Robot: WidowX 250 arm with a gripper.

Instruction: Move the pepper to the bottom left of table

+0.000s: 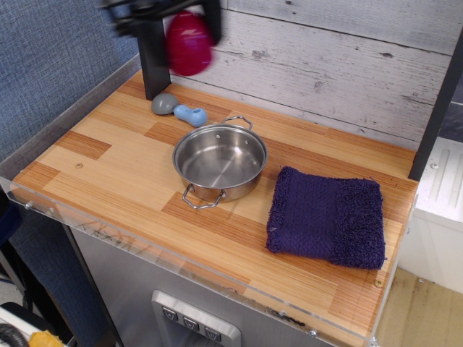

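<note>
The dark-red pepper (pixel 189 43) hangs high in the air at the top of the view, above the back left part of the striped wooden table (pixel 123 163). My gripper (pixel 189 29) is blurred by motion and shut on the pepper; only its dark fingers (pixel 212 20) and part of the frame show at the top edge. The pepper is well above the table surface, over the area near the blue-grey toy.
A steel pot (pixel 219 161) with two handles stands mid-table. A blue-grey toy (pixel 179 109) lies at the back left beside a black post (pixel 152 54). A purple towel (pixel 328 216) lies at the right. The table's front has a clear acrylic edge (pixel 145 249).
</note>
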